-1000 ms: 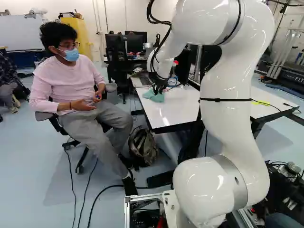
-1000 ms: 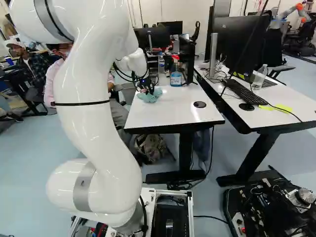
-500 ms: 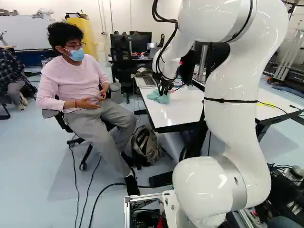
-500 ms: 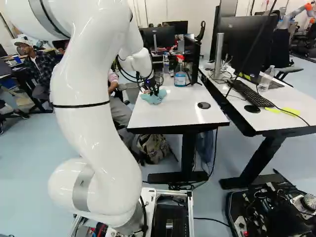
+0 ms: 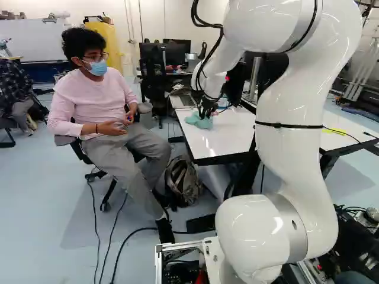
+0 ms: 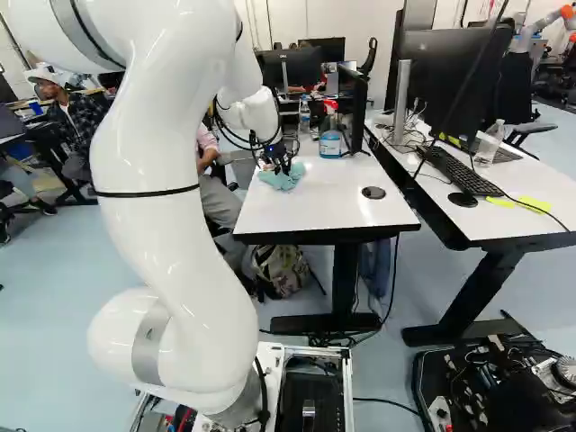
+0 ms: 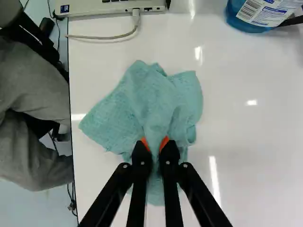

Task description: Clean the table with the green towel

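In the right base view the gripper [image 6: 277,164] is low over the white table [image 6: 324,211], at the green towel [image 6: 283,179]. The left base view has the gripper [image 5: 205,111] at the same towel near the table's left edge. Seen from the wrist, the gripper [image 7: 155,144] pinches a fold of the towel [image 7: 137,101] between its orange pads. The rest of the cloth spreads, crumpled, on the tabletop ahead of and around the fingers. The fold's underside is hidden.
Ahead of the gripper are a laptop [image 7: 109,7] with a cable and a blue-liquid bottle [image 7: 253,14]. A seated person is close beside the table's left edge. A second table [image 6: 531,193] carries a monitor and keyboard [image 6: 459,169]. Another robot [image 6: 547,20] stands far back.
The base has moved, shifting the whole scene rightward in both base views. The arm has also shifted slightly against its lowest joint. The towel remains in my gripper.
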### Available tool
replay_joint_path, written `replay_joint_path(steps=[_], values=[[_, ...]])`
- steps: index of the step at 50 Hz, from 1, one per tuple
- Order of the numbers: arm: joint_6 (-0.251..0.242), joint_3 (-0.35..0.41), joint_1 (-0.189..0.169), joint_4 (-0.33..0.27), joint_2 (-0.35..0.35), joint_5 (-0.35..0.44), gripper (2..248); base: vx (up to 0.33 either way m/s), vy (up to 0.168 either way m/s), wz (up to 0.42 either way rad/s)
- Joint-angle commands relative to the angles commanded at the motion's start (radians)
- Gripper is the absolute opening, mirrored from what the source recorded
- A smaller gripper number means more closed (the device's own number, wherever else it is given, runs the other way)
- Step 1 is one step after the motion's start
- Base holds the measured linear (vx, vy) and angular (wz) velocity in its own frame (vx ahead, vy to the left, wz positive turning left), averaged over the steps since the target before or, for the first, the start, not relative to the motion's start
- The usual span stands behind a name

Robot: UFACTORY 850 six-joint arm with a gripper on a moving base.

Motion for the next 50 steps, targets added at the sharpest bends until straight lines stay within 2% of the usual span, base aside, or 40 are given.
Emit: replay_joint_path(steps=[19, 50], values=[[0.0, 0.06, -0.001, 0.0, 0.091, -0.009, 37, 0.0, 0.0, 0.0], [0.0, 0.223, 0.003, 0.0, 0.312, -0.052, 37, 0.0, 0.0, 0.0]])
